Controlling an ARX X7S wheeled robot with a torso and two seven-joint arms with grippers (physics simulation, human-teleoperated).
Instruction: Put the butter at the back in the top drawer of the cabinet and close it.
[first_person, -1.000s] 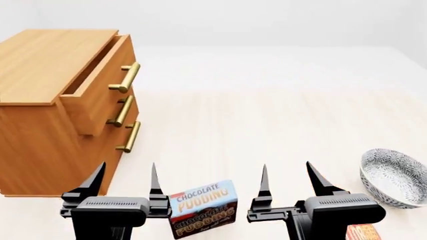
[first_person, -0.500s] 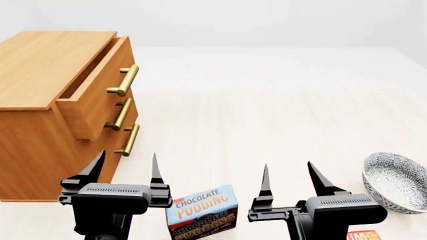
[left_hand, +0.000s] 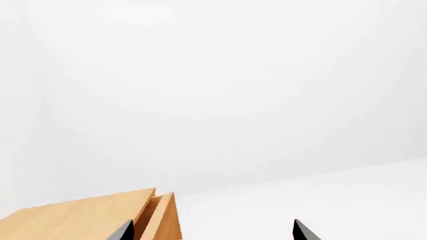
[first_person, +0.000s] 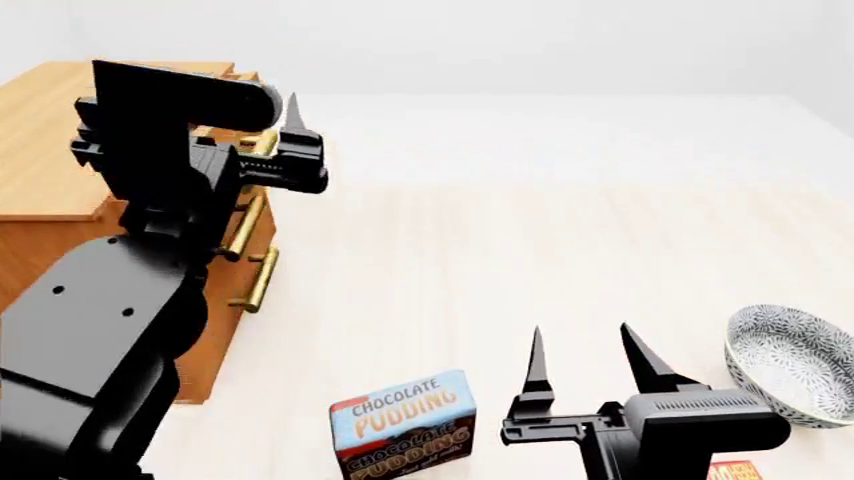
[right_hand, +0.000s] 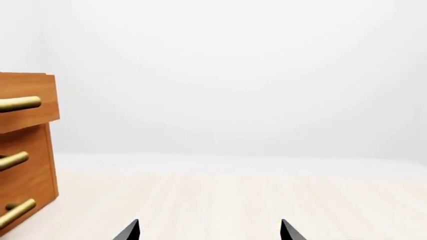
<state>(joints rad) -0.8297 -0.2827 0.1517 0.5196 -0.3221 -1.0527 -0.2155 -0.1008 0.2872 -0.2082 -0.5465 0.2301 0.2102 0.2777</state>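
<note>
the butter (first_person: 731, 470) lies low beside the right fingers (first_person: 645, 362), spread and empty; left fingers (left_hand: 301, 231) spread, empty.

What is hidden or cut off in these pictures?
- Butter: head view, only a corner shows, cut by the bottom edge behind the right gripper.
- Top drawer: head view, its inside is blocked by the left gripper and arm.
- Wrist views: only fingertips show.
</note>
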